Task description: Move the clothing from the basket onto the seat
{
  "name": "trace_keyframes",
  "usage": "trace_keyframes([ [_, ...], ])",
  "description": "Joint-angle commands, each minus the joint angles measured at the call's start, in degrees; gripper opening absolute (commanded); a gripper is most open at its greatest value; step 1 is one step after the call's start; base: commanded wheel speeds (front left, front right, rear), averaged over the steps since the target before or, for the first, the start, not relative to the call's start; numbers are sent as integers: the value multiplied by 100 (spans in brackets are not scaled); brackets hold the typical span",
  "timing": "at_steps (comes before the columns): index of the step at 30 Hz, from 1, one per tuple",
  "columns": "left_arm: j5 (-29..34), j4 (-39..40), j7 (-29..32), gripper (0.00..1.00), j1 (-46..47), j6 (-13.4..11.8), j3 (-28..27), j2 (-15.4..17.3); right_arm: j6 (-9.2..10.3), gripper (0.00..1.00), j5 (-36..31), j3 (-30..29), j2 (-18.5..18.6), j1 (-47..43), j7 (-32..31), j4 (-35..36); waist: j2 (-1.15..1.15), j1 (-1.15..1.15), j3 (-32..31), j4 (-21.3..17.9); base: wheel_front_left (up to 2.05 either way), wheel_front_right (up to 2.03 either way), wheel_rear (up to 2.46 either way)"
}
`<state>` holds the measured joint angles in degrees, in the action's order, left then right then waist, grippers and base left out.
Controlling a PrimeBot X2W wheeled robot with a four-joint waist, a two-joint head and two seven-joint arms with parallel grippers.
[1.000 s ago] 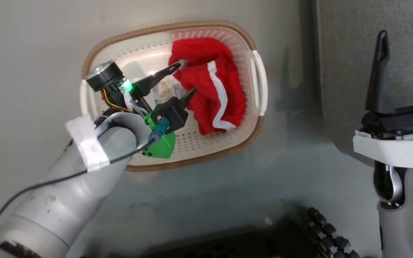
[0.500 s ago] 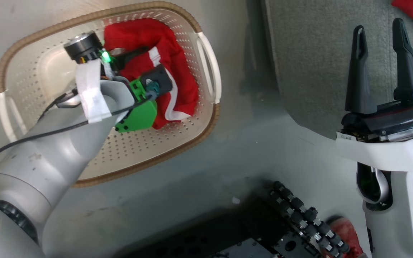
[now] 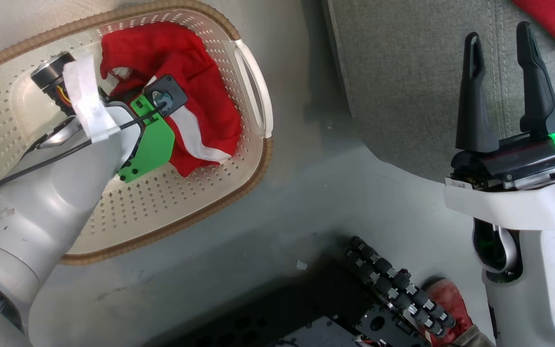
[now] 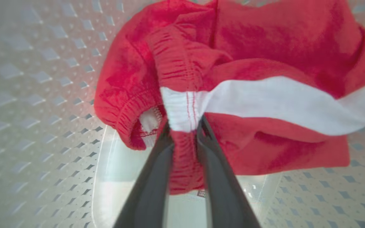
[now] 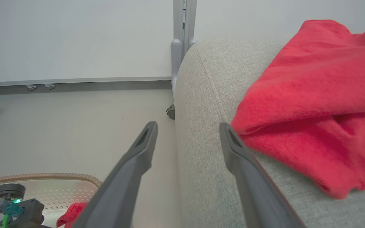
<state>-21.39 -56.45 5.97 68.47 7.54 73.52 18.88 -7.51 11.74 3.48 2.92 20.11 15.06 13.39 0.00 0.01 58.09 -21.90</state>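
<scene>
Upper right, the seat [image 3: 403,96] carried one red piece [image 5: 312,104]. Upper left, the basket [image 3: 171,226] held the clothing [image 3: 205,111], and you had your left gripper [image 4: 184,125] clamped on its white-striped waistband. Your right gripper [image 3: 499,43] stood at the right edge, fingers apart.

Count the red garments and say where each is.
2. One garment is in the basket, pinched by the left tool; the other garment rests on the seat. Folds may hide more.

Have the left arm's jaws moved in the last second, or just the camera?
Yes. Against the basket, the left gripper pushed further in over the clothing, and its jaws closed on it.
</scene>
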Motion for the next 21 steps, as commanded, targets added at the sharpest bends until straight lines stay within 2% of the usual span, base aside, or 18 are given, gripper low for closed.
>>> trace_keyframes([
  [1, -86, 35, -91, 0, -11, -11, -9, 20, 4, 100, -70, -25, 0, 45, 17, 12, 0, -1, -138, 120, 0, 0, 0],
  [7, -614, -40, -866, 0, -329, -11, -144, -267, 4, 100, -360, -170, 5, -112, 17, -45, 0, -1, -727, 574, 0, 0, 0],
  [14, -1018, -134, -1924, 0, -1102, -63, -381, -843, 4, 100, -753, -164, 9, -433, 17, -241, 0, -1, -1870, 1215, 0, 0, 0],
  [18, -1222, 127, -2117, 0, -1540, -265, -706, -1048, 4, 100, -848, -135, 10, -705, 17, -370, 0, -1, -2592, 1445, 0, 0, 0],
  [21, -1130, 833, -2117, 0, -1931, -517, -1122, -1001, 4, 100, -864, -109, 50, -954, 17, -491, 0, -1, -3118, 1570, 0, 0, 0],
])
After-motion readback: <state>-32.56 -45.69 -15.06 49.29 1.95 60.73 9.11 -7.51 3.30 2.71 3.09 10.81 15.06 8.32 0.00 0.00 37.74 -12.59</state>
